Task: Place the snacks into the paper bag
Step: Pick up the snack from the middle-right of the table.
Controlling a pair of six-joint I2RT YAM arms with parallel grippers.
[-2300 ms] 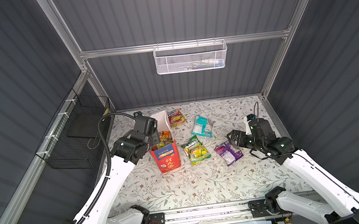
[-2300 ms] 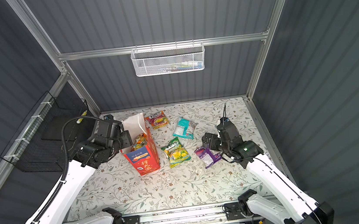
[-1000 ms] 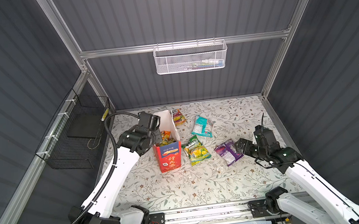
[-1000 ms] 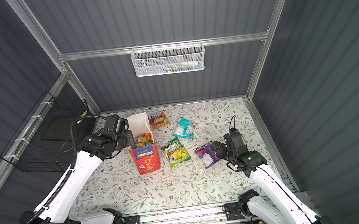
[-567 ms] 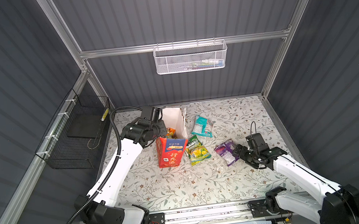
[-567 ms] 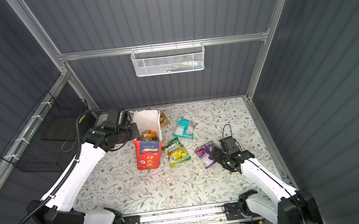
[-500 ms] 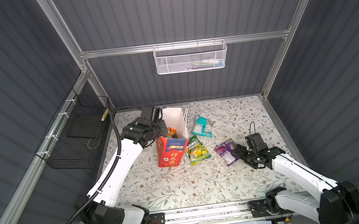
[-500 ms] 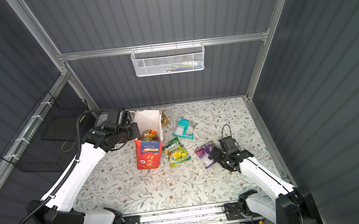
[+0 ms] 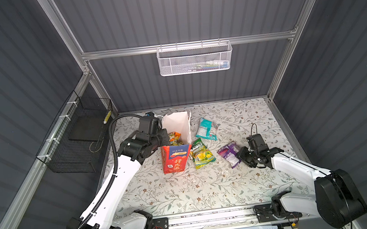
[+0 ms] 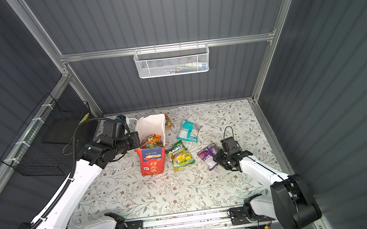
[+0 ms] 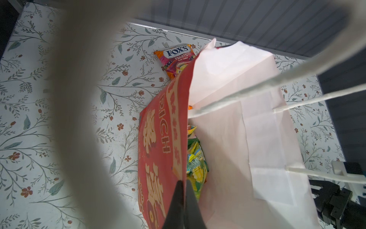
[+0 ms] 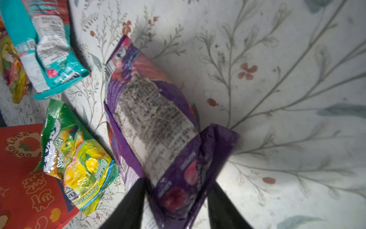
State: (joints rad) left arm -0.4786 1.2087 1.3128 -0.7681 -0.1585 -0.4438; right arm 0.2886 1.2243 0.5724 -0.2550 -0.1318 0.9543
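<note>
- Position: the paper bag [image 9: 176, 158] stands upright in the back-left part of the worktop [image 9: 186, 196]. Its mouth is open, the white lining shows, and several packets [image 9: 174, 137] lie inside.
- The left claw [image 11: 183, 191] is closed, pinching the rim of the bag's red side wall, on the side facing the left edge. The white cord handles [image 11: 237, 95] hang loose across the mouth.
- The right claw [image 12: 176, 206] grips the near end of the purple packet [image 12: 150, 111]. One finger sits on each side edge and the foil buckles up between them. The packet lies back side up, toward the right edge at mid-depth.
- The green-yellow FOX'S packet [image 9: 201, 154] lies flat just beside the bag, between it and the purple packet. Contact with the bag: cannot tell.
- The teal-white packet [image 9: 207, 129] lies nearer the back edge, apart from the bag.
- The orange-pink FOX'S Fruits packet [image 11: 176, 61] lies by the back edge, partly hidden behind the bag.
- Room: open worktop runs from the packets to the front edge. The left arm [image 9: 119, 179] fills the gap between the bag and the left edge, and the black wire basket [image 9: 76, 140] hangs on the wall beyond it. The right arm [image 9: 295, 168] crosses the front-right corner.
</note>
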